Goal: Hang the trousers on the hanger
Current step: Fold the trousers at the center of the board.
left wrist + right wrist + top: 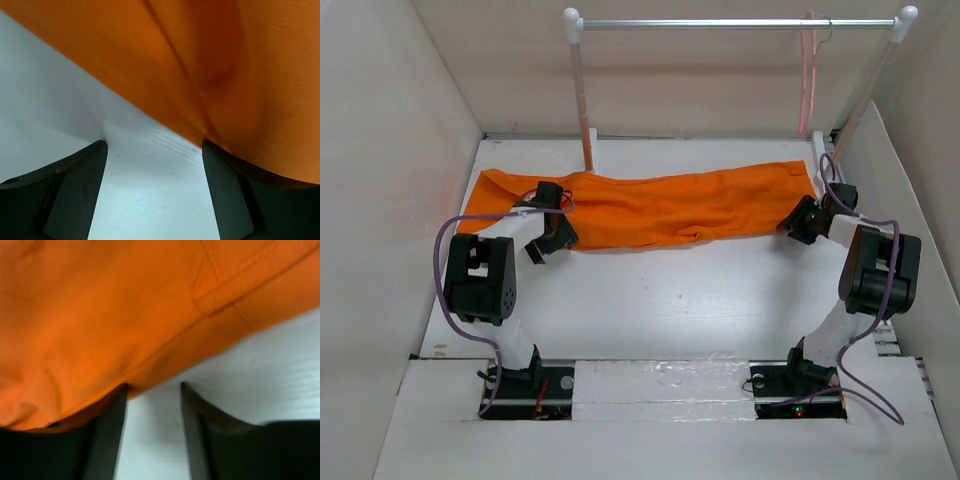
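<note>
Orange trousers [660,205] lie flat across the far table [670,300]. The left gripper [154,145] and right gripper [152,385] sit at either end, jaws apart, grasping nothing. The pink hanger [808,80] hangs from the rail [735,23]

I see plain bright orange trousers [660,207] on a white table [670,290] and a pale-pink hanger [808,85] on a silver rail [740,23]. My left claw [154,144] and right claw [154,385] are black, with purple cables [440,255].
</note>
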Robot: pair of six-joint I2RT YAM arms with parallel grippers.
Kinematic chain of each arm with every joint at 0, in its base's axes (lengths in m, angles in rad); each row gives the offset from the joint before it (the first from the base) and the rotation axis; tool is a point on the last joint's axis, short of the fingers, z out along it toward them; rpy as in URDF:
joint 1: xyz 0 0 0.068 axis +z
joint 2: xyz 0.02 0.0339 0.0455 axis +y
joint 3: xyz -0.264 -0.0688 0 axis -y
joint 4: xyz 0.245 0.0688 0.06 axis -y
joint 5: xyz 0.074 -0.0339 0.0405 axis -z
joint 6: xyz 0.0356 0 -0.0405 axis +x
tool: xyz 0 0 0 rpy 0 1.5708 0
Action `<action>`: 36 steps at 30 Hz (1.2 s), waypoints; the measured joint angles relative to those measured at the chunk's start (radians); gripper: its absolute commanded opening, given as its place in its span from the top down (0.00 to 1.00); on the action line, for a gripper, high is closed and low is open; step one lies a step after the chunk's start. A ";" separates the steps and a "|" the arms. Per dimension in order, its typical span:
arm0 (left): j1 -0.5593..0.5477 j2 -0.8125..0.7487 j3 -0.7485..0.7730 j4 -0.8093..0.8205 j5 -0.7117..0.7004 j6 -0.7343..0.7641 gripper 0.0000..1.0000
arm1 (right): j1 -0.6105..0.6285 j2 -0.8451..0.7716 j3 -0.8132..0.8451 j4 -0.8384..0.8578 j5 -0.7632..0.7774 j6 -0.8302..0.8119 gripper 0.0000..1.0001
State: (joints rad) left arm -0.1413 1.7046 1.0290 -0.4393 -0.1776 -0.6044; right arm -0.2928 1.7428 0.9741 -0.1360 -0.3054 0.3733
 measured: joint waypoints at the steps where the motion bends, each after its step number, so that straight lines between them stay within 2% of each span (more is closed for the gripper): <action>1: -0.001 0.008 0.011 -0.001 -0.005 -0.007 0.27 | 0.000 0.014 0.000 0.020 -0.006 0.015 0.62; 2: -0.001 0.014 0.021 0.005 -0.012 -0.016 0.27 | 0.000 0.025 0.002 0.037 -0.008 0.026 0.83; 5: -0.003 0.050 0.058 0.016 -0.037 -0.050 0.27 | 0.000 0.044 0.001 0.056 -0.014 0.054 1.00; 10: -0.003 0.075 0.084 0.032 -0.078 -0.101 0.34 | -0.004 -0.026 -0.071 0.076 -0.006 0.047 1.00; 11: -0.003 0.075 0.084 0.038 -0.082 -0.107 0.39 | -0.008 -0.063 -0.102 0.075 -0.004 0.039 1.00; 12: -0.003 0.075 0.082 0.047 -0.085 -0.113 0.52 | -0.013 -0.107 -0.139 0.072 -0.003 0.031 1.00; 13: -0.003 0.074 0.078 0.058 -0.089 -0.120 0.80 | -0.022 -0.150 -0.171 0.063 -0.003 0.022 1.00; 14: -0.003 0.074 0.076 0.066 -0.092 -0.129 0.96 | -0.037 -0.199 -0.207 0.055 -0.002 0.014 1.00; 15: -0.003 0.075 0.075 0.072 -0.092 -0.127 1.00 | -0.055 -0.247 -0.242 0.042 -0.002 0.005 1.00; 22: -0.010 0.066 0.058 0.101 -0.043 -0.130 1.00 | -0.257 -0.505 -0.407 -0.123 -0.028 -0.076 1.00; 27: -0.029 -0.058 -0.084 0.109 0.076 -0.141 1.00 | -0.481 -0.625 -0.431 -0.282 -0.056 -0.157 1.00; 28: -0.031 -0.087 -0.113 0.084 0.129 -0.143 1.00 | -0.519 -0.637 -0.429 -0.305 -0.061 -0.171 0.93; 29: -0.033 -0.124 -0.146 0.082 0.131 -0.143 1.00 | -0.552 -0.644 -0.426 -0.330 -0.062 -0.186 0.93; 30: -0.034 -0.156 -0.171 0.073 0.150 -0.141 1.00 | -0.558 -0.645 -0.425 -0.342 -0.062 -0.193 0.84; 31: -0.033 -0.183 -0.190 0.065 0.158 -0.140 0.98 | -0.558 -0.644 -0.421 -0.352 -0.062 -0.203 0.66; 32: -0.031 -0.217 -0.205 0.045 0.157 -0.134 0.90 | -0.552 -0.644 -0.417 -0.353 -0.060 -0.211 0.59; 33: -0.026 -0.243 -0.208 0.025 0.155 -0.126 0.75 | -0.541 -0.644 -0.408 -0.350 -0.061 -0.219 0.56; 36: -0.011 -0.320 -0.200 -0.022 0.134 -0.104 0.52 | -0.473 -0.644 -0.354 -0.359 -0.064 -0.245 0.53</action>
State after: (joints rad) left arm -0.1524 1.3846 0.8295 -0.4610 -0.0433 -0.7086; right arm -0.7662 1.0985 0.6205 -0.4946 -0.3695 0.1287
